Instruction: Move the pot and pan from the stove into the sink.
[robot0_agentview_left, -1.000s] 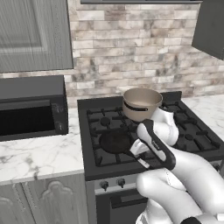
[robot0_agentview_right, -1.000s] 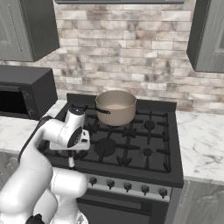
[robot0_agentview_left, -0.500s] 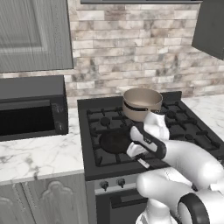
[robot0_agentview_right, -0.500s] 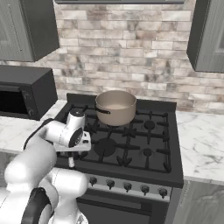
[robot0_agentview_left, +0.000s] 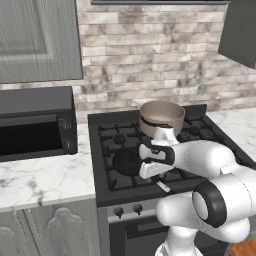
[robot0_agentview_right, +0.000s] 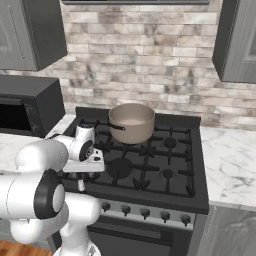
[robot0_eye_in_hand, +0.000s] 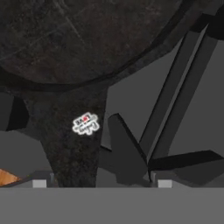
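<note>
While the jaws (robot0_eye_in_hand: 101, 181) straddle the pan's handle (robot0_eye_in_hand: 74, 144), whether they grip it cannot be told; the pan (robot0_agentview_left: 127, 162) sits on the stove's (robot0_agentview_right: 195, 185) front grate, the pot (robot0_agentview_right: 132, 122) behind it.

Arm (robot0_agentview_left: 210, 160) glossy white, built of fat rounded segments like stacked capsules. Dark grey to black rings at joints; large round black cap with grey centre on near elbow (robot0_agentview_left: 212, 204). Same black-ringed disc on shoulder segment (robot0_agentview_right: 46, 195) from right base view. Wrist (robot0_agentview_right: 85, 147) ends in small round grey-and-black hub over flat white flange. Hand (robot0_agentview_left: 156, 159) white block with black trim. No cables, no screws visible. White base column (robot0_agentview_right: 75, 220) bulbous, smooth.
</note>
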